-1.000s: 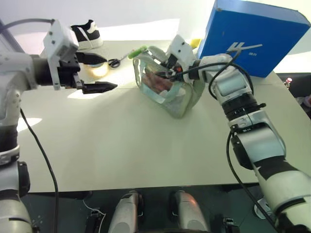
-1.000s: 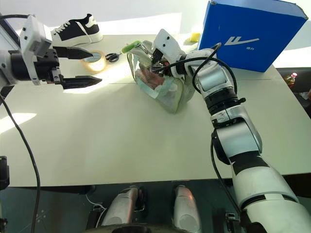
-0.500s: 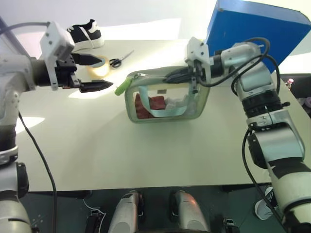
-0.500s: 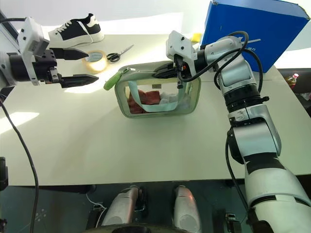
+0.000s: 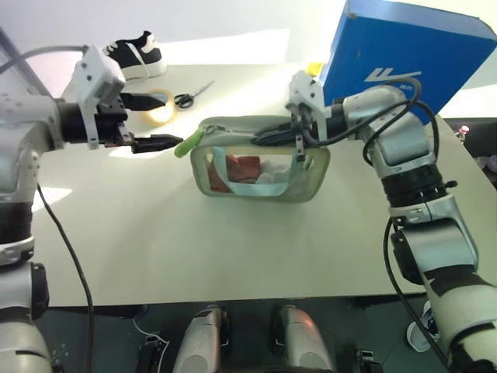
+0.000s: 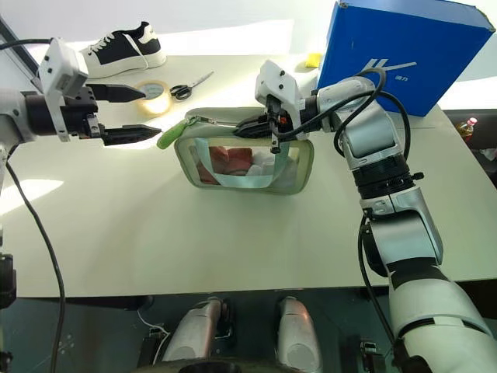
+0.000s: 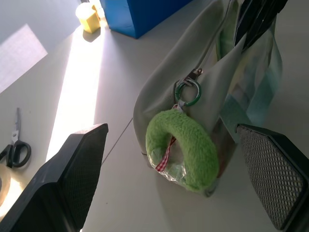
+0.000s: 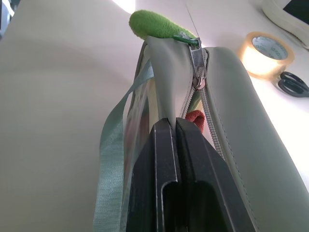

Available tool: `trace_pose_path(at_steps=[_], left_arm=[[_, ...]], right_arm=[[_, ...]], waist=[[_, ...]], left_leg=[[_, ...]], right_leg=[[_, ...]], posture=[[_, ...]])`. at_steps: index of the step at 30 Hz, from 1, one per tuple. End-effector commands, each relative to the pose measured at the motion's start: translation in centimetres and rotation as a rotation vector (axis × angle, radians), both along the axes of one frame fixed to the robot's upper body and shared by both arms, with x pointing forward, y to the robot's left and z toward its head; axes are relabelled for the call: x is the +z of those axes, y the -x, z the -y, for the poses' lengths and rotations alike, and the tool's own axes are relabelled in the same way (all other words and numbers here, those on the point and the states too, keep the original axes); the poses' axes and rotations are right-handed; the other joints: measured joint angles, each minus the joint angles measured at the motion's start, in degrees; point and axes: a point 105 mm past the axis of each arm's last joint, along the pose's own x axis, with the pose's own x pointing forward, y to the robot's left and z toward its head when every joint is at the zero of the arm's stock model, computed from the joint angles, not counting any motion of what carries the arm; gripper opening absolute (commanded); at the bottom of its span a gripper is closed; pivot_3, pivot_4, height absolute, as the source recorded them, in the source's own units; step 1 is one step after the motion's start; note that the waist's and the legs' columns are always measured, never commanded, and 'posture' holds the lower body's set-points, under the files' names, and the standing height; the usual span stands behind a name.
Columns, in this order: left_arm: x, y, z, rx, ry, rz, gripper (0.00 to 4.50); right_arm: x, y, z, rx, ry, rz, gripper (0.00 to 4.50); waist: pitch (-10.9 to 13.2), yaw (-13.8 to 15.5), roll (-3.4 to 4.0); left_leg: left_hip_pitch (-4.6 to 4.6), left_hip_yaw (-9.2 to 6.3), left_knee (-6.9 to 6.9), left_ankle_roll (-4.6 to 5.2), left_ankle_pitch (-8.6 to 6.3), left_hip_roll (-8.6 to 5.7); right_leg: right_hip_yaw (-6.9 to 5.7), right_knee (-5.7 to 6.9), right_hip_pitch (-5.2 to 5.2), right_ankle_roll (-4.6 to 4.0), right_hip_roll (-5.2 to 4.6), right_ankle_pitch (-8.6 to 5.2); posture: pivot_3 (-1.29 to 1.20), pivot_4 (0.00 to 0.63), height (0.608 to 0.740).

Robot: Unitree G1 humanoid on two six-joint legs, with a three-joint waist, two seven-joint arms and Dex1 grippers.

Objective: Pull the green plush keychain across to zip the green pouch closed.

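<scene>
Right gripper (image 6: 247,127) clamps its jaws on the pouch's (image 6: 295,167) top edge; left gripper (image 6: 136,114), jaws apart, flanks the keychain (image 7: 186,147).

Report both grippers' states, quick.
Left gripper: open, holding nothing, keychain between its fingers.
Right gripper: shut on the pouch.

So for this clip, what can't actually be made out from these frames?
- How far the green pouch is zipped under the right gripper: the shut fingers cover the teeth in the right wrist view.
- What exactly those fingers pinch: hidden there.
- The red and light-blue contents: too small in the head views to identify.
- The tape roll and scissors: cut by the left wrist view's edge.
- Whether the left gripper touches the green plush keychain: unclear.
</scene>
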Motion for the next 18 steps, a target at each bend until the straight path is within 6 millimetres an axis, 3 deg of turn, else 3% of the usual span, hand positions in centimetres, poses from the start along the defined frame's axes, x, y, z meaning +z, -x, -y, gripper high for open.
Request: trace_pose_path(at_steps=[1, 6, 9, 14, 18], left_arm=[[1.3, 0.2, 0.2, -0.018, -0.012, 0.055, 4.50], [1.3, -0.1, 0.5, -0.032, -0.019, 0.059, 4.50], [1.3, -0.3, 0.6, -0.039, -0.024, 0.059, 4.50], [1.2, -0.5, 0.6, -0.045, -0.026, 0.056, 4.50], [0.8, -0.4, 0.3, -0.041, -0.025, 0.045, 4.50]], right_arm=[[2.0, 0.6, -0.2, -0.010, -0.068, 0.034, 0.03], [1.8, 0.6, -0.3, -0.038, -0.076, 0.036, 0.03], [1.5, 0.4, 0.0, -0.057, -0.068, 0.043, 0.88], [2.8, 0.5, 2.1, -0.106, -0.065, 0.097, 3.39], [4.6, 1.7, 5.3, -0.159, -0.057, 0.125, 3.39]], waist=[[0.00, 0.09, 0.00], [0.00, 0.18, 0.00], [0.00, 0.13, 0.00], [0.00, 0.29, 0.00], [0.00, 0.48, -0.01]], left_leg=[[0.00, 0.00, 0.00, 0.00, 0.00, 0.00], [0.00, 0.00, 0.00, 0.01, 0.00, -0.01], [0.00, 0.01, 0.00, 0.01, 0.00, -0.01], [-0.01, 0.01, 0.00, 0.02, 0.00, -0.02], [-0.04, 0.00, 0.01, 0.05, -0.02, -0.06]], right_leg=[[0.00, 0.00, 0.00, 0.00, 0.00, 0.00], [0.00, 0.00, 0.00, 0.00, -0.01, 0.00], [0.00, -0.01, 0.00, 0.00, 0.00, 0.00], [0.00, -0.01, 0.00, 0.00, -0.01, 0.00], [0.00, -0.02, 0.00, 0.00, -0.05, 0.00]], posture=[[0.00, 0.150, 0.740], [0.00, 0.150, 0.740], [0.00, 0.150, 0.740], [0.00, 0.150, 0.740], [0.00, 0.150, 0.740]])
